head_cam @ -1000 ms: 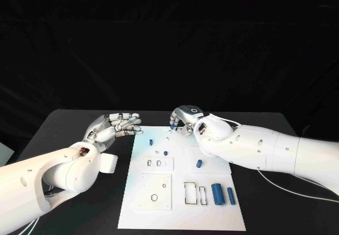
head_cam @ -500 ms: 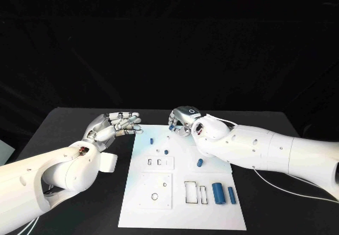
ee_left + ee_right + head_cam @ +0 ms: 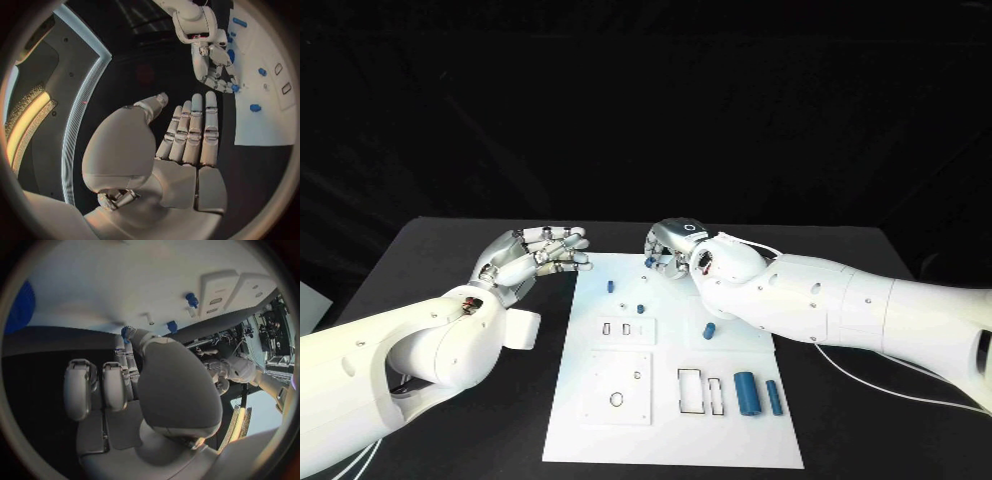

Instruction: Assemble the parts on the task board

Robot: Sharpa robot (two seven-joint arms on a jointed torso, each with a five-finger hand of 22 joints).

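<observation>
right hand (image 3: 678,248) pinches a blue part (image 3: 652,262) over task board's (image 3: 672,440) far edge.

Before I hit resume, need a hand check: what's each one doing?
Left hand: open, holding nothing.
Right hand: pinching a small blue part.

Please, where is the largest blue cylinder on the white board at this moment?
In the head view, the largest blue cylinder lies on the task board near its front right corner, between a thin rectangular slot and a slimmer blue part, away from both hands.
</observation>
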